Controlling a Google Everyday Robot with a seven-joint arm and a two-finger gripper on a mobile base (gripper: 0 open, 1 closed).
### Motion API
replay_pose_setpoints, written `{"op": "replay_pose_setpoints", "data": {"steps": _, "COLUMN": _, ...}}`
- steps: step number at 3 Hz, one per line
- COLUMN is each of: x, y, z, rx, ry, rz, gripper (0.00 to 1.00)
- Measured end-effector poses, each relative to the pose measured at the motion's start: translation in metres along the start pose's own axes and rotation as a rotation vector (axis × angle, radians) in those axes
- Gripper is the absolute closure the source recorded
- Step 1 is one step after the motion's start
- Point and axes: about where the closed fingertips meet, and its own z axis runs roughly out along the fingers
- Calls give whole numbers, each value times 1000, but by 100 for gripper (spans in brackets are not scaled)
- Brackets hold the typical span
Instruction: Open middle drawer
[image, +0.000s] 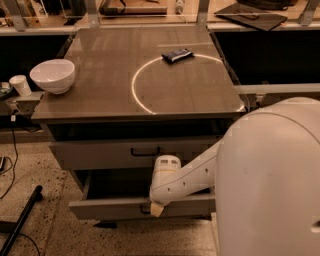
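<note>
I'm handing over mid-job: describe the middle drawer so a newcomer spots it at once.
Find the brown-topped cabinet carrying a white bowl. Below its upper drawer, which has a black handle, sits the middle drawer. Unlike that one, it is pulled out, and the gripper is at its front.

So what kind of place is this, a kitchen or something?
Probably a robot test lab, not a kitchen: a white circle is marked on the cabinet top, long workbenches run behind, and the robot's gripper is at the front of the pulled-out middle drawer.
</note>
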Motion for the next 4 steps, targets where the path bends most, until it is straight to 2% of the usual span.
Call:
{"op": "replay_pose_setpoints", "data": {"steps": 1, "x": 5, "y": 6, "z": -13, "rx": 9, "ry": -12, "rz": -7, "gripper": 100}}
{"op": "replay_pose_setpoints", "data": {"steps": 2, "x": 5, "y": 6, "z": -13, "rx": 9, "ry": -12, "rz": -7, "gripper": 81}}
{"op": "replay_pose_setpoints", "data": {"steps": 3, "x": 7, "y": 5, "z": -24, "rx": 27, "ry": -19, "rz": -6, "gripper": 50}}
{"op": "replay_pose_setpoints", "data": {"steps": 4, "x": 10, "y": 5, "z": -60, "rx": 79, "ry": -42, "rz": -4, "gripper": 27}}
